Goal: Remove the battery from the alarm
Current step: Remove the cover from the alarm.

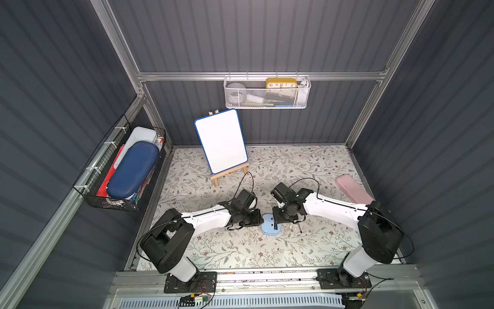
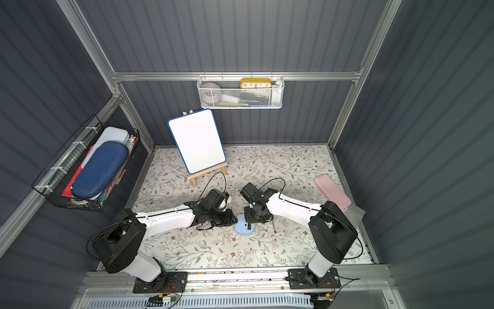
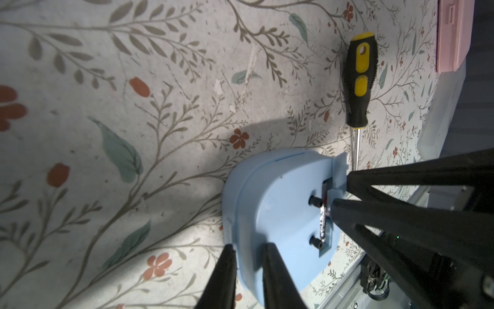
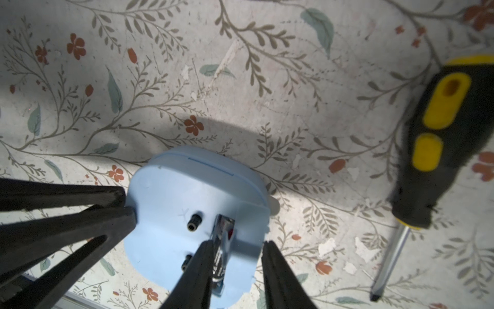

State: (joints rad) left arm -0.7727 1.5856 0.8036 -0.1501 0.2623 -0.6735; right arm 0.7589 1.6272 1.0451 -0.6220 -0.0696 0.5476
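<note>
The left end effector (image 3: 248,247) is nearly closed and pinches the rim of the alarm (image 4: 171,192), which lies back-up on the worktop (image 4: 240,80). The right end effector (image 4: 238,243) is partly open. The battery (image 4: 224,227), in its slot, lies between the fingers, against one; the other is outside the alarm's wall.

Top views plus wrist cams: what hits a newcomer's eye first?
The left fingers and right fingers meet at the light-blue alarm, which lies face down mid-table with the battery showing in its back. Next come the whiteboard on its easel at the back, and the yellow clock in the mesh basket on the rear wall.
</note>
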